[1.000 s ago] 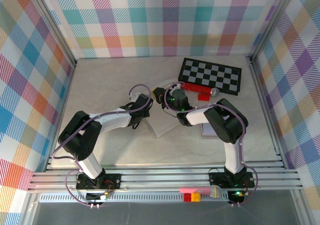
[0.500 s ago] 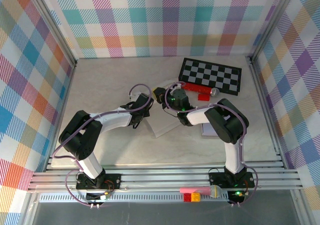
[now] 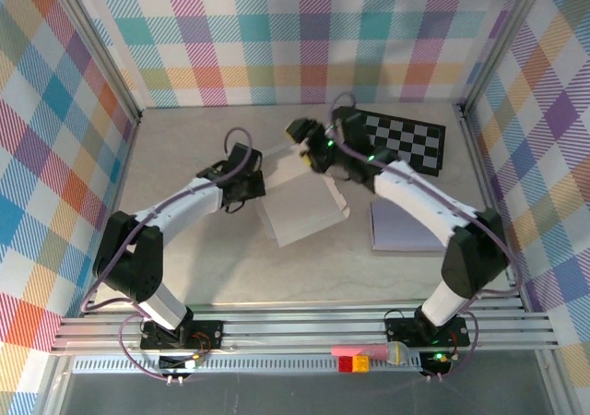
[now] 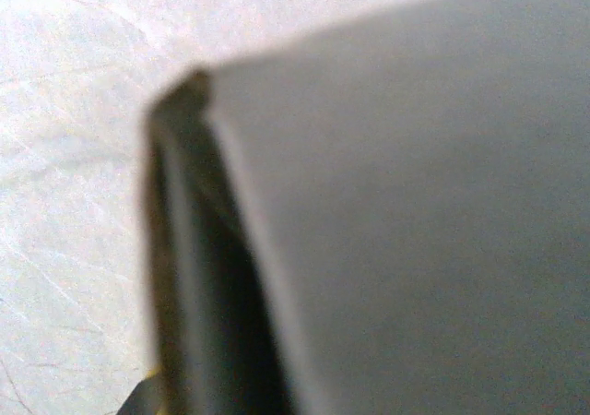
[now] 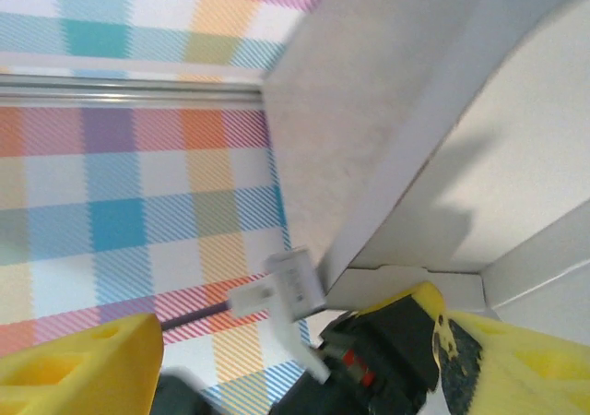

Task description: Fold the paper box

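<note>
The paper box (image 3: 300,207) is an open white carton with side walls, lying mid-table, its left edge raised. My left gripper (image 3: 243,186) is at that left edge, shut on it. In the left wrist view a grey panel (image 4: 415,203) sits blurred right against the camera, with one dark finger (image 4: 189,304) beside it. My right gripper (image 3: 309,148) hangs just beyond the box's far edge, open and holding nothing. In the right wrist view its yellow fingers (image 5: 78,364) stand wide apart. The box's white panels (image 5: 525,148) and the left gripper (image 5: 392,355) lie ahead of them.
A black-and-white chessboard (image 3: 392,138) lies at the back right. A pale lavender pad (image 3: 401,229) sits right of the box under the right arm. Small bricks and a microphone (image 3: 369,353) rest on the front rail. Plaid walls (image 3: 55,138) close in three sides.
My right gripper has opened, let go of the box and moved back toward the far wall. The left gripper has risen with the box's edge.
</note>
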